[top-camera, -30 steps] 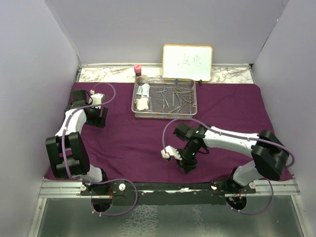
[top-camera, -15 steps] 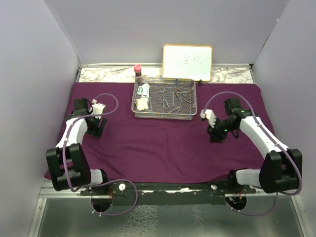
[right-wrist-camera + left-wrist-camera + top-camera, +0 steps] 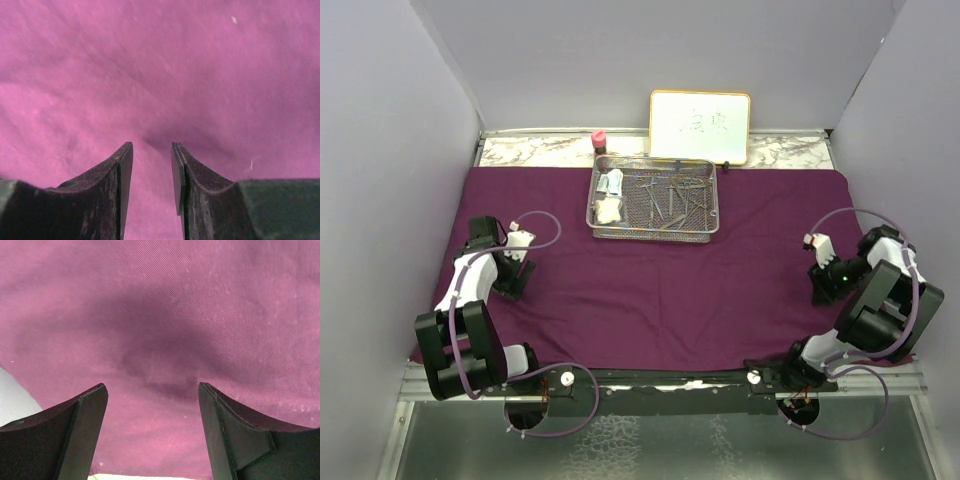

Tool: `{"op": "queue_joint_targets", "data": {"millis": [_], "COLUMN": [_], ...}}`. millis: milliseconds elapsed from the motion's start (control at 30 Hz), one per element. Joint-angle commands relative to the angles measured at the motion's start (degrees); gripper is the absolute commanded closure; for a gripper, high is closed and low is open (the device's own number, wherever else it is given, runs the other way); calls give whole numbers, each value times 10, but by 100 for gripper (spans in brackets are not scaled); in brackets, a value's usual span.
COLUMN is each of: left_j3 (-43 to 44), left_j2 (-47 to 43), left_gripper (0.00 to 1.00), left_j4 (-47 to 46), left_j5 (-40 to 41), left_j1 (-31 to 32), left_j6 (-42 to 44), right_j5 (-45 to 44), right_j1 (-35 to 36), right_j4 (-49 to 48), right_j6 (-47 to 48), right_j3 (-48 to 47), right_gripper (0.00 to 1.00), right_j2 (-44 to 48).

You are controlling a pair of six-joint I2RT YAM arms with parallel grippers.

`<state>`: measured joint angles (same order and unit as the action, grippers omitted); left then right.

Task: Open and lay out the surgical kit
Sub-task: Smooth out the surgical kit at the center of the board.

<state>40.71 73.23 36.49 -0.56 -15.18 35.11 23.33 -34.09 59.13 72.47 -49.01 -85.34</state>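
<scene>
The dark purple cloth wrap (image 3: 650, 290) lies spread flat over the table. The silver wire-mesh tray (image 3: 705, 232) stands on it at the back centre, holding slim steel forceps and clamps (image 3: 670, 200), gauze (image 3: 609, 209) and a small white packet (image 3: 611, 184). My left gripper (image 3: 512, 283) is low over the cloth at the left, open and empty; its view shows bare cloth (image 3: 165, 330) between the fingers (image 3: 152, 390). My right gripper (image 3: 822, 288) is low over the cloth at the right, jaws slightly apart and empty (image 3: 151, 150).
A framed whiteboard (image 3: 700, 127) leans on the back wall. A small pink-capped bottle (image 3: 599, 142) stands on the marble strip behind the tray. Grey walls close in left, right and back. The metal rail runs along the near edge.
My right gripper swept from the front centre of the cloth out to the far right. My left gripper drew back toward the near left.
</scene>
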Motion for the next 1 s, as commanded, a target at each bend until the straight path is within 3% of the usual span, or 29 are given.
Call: {"op": "queue_joint_targets", "data": {"millis": [0,433,800,967], "left_j3": [-26,-83,-89,-73], "left_j2": [-9,2,-2,-6], "left_gripper": [24,24,24,24], "left_j4": [11,12,29,46], "left_j5": [18,43,61,58], "left_j1": [-8,-15,-15,-15], "left_j6": [29,56,83,88], "right_j5": [-39,-116,-140,-111], "right_j1": [-49,-84,-95,-95], "right_j4": [5,-74,-70,-46], "right_j6": [63,73,88,95], "right_j3": [18,83,76,59], "right_gripper": [63,63,63,62], "right_j2": [4,-13,-6,-4]}}
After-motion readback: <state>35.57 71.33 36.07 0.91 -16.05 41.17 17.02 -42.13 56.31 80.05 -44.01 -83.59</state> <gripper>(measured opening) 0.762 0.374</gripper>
